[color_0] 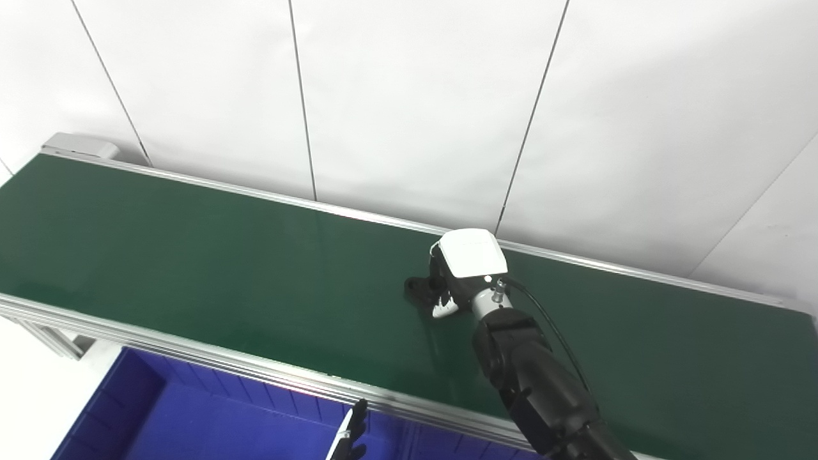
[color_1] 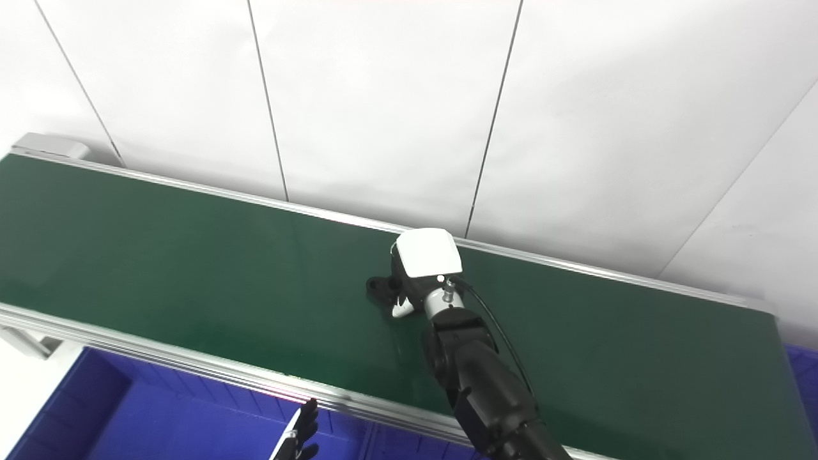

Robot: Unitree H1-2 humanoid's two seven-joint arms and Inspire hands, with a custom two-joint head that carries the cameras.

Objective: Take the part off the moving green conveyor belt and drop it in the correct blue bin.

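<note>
Matte green belt (color_0: 192, 255) under white-backed right hand (color_0: 461, 271), fingers curled around small black part (color_0: 418, 289).

Dark green, plain and unpatterned: conveyor belt (color_0: 192, 255), running across the middle of the frame, edged by silver rails (color_0: 192, 354). Deep blue: bin (color_0: 192, 415) at lower left. White shell over black: right hand (color_0: 463, 271), centre frame, on a black arm (color_0: 530, 377). Black, small: part (color_0: 418, 287) (hard to tell from its shadow). White with thin dark seams: wall panels (color_0: 409, 96) along the top.
</note>
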